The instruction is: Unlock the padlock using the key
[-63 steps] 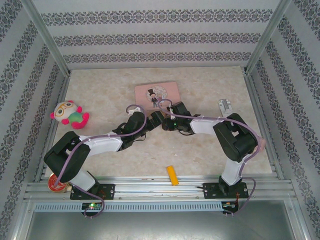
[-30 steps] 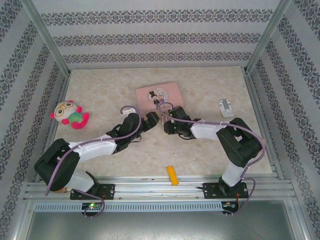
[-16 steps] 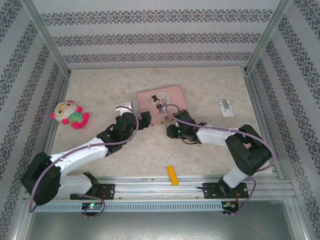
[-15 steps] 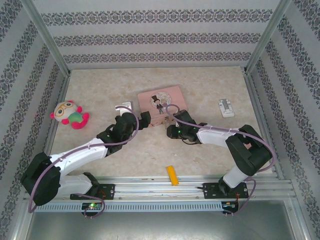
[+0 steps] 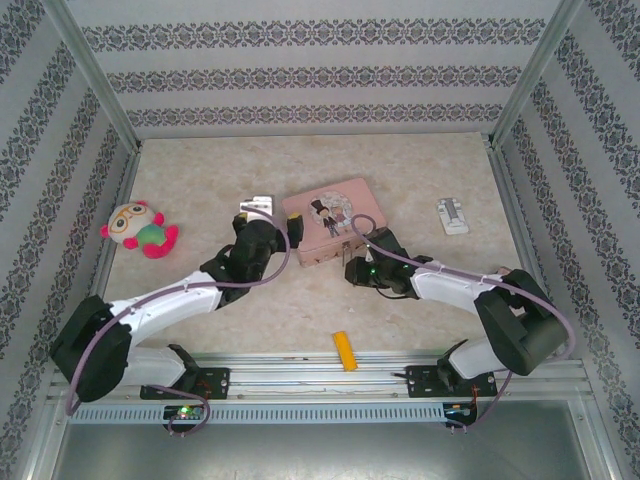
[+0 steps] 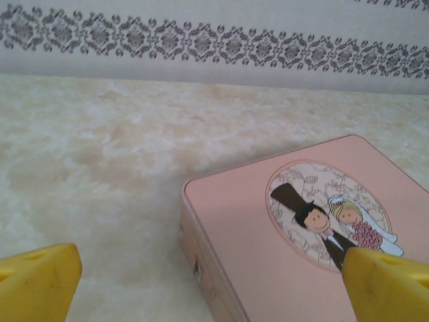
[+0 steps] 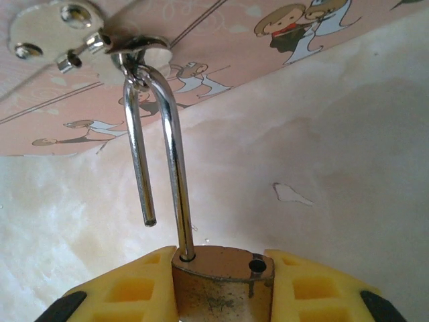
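Right tool [image 7: 221,270] clamped on the padlock [image 7: 220,295] body. Shackle [image 7: 173,168] runs straight ahead of it, free leg out, loop still hooked in the tin [image 7: 221,40] hasp [image 7: 53,30]. Left tool [image 6: 211,278] wide open, empty, tin just ahead.

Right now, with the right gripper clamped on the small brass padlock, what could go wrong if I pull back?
1. The thin steel shackle of the small brass padlock has one leg free, yet hangs hooked in the silver hasp loop on the pink picture tin: pulling would likely drag the tin.
2. The left gripper stands open and holds nothing, so the tin is unbraced.
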